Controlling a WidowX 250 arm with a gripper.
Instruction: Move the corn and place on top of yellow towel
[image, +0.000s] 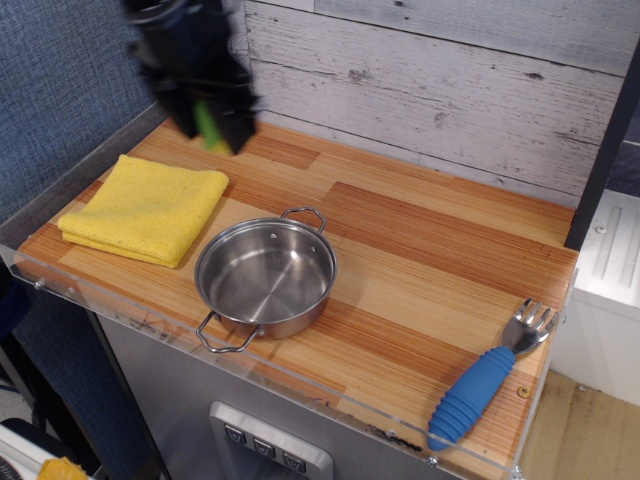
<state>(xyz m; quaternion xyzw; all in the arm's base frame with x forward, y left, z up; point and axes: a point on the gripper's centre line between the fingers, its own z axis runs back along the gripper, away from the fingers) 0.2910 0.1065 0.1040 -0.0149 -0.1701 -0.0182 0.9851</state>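
Observation:
My black gripper (212, 128) is blurred with motion at the upper left, raised above the table. It is shut on the corn (209, 126), of which only a green and yellow sliver shows between the fingers. The yellow towel (146, 207) lies folded at the table's left end, below and slightly left of the gripper, with nothing on it.
A steel pot (266, 273) with two wire handles stands right of the towel. A blue-handled fork (488, 376) lies at the front right corner. A dark post (232, 40) stands behind the gripper. A white plank wall (450, 90) backs the table.

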